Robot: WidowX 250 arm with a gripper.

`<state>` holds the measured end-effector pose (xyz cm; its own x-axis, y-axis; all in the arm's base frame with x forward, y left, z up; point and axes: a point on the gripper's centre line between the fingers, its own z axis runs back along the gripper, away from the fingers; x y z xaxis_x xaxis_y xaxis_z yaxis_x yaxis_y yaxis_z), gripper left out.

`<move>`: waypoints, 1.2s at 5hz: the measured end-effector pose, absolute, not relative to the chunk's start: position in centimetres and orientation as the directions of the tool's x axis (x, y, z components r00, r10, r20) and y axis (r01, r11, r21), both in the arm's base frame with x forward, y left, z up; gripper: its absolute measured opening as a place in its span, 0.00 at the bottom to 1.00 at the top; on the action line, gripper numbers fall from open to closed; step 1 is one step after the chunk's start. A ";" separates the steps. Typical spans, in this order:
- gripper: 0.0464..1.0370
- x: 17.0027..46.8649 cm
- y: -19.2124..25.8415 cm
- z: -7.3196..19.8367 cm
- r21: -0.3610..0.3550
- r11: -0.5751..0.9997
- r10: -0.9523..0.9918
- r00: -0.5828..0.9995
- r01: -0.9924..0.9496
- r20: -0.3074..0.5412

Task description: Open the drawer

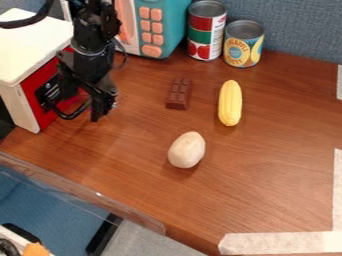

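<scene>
In the upper left, the hand (72, 108) hung wide beside the red drawer (31, 88) of the white cabinet (30, 42).

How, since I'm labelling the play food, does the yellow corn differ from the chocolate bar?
The corn is yellow, while the chocolate bar is dark brown. The corn is rounded and narrows toward its ends; the chocolate bar is flat, squared off and marked into blocks. The corn is also longer than the chocolate bar. Both lie on the wooden tabletop.
</scene>
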<state>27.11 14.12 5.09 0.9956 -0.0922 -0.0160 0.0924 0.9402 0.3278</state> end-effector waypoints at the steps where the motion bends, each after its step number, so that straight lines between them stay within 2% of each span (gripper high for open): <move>1: 0.96 27.6 14.3 4.7 0.323 0.942 -0.089 0.996 0.091 -0.021; 2: 0.96 28.2 14.5 4.3 0.322 0.943 -0.082 0.996 0.084 -0.021; 3: 0.91 28.5 14.6 3.9 0.316 0.946 -0.070 0.997 0.074 -0.024; 5: 0.30 28.3 14.2 3.4 0.285 0.958 0.000 0.999 0.011 -0.039; 6: 0.11 27.9 13.4 3.8 0.277 0.961 -0.004 0.999 0.013 -0.034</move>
